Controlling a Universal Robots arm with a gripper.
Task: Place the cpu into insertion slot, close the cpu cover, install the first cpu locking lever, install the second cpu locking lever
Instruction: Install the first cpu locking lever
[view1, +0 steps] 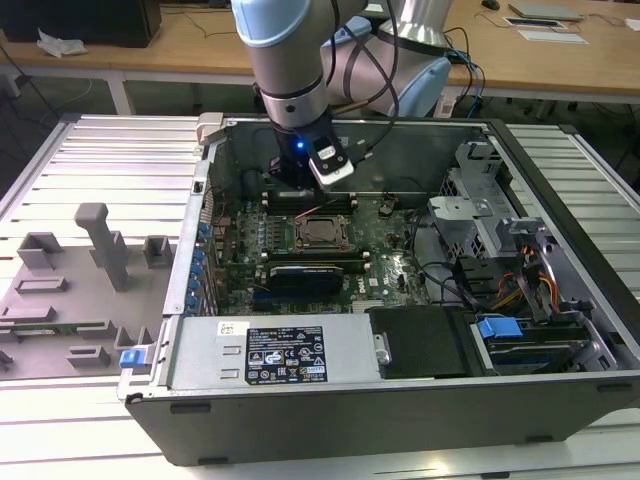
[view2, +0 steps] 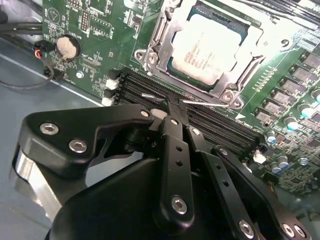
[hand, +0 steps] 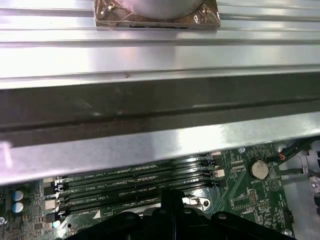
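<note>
Lab room, wooden desks at the back. An open PC case (view1: 560, 330) lies on a ribbed aluminium table (view1: 110, 160), with a grey fixture tray (view1: 70, 290) at the exterior view's left.

Exterior view: the arm (view1: 285, 60) reaches down into the case. The gripper (view1: 298, 190) is low over the motherboard (view1: 395, 260), just behind the insertion slot (view1: 303, 232). The cpu (view1: 323, 231) sits in that slot, silvery top up.

Second wrist view: the cpu (view2: 210, 45) is seated and the cpu cover (view2: 255, 47) lies flat around it as a silver frame. A thin locking lever (view2: 205, 103) runs along the socket edge next to the memory slots (view2: 132, 85). The gripper (view2: 172, 105) has its fingers drawn fully together, and the tips sit right at that lever wire, which shows on both sides of them. Can't tell whether it's pinched or just pressed. A coin battery (view2: 67, 46) is well off to one side.

First wrist view: the case wall (hand: 160, 105) and table ribs lie beyond the board. The memory slots (hand: 135, 181) lie beside the gripper (hand: 172, 197), and the coin battery (hand: 257, 169) is near the board edge.
</note>
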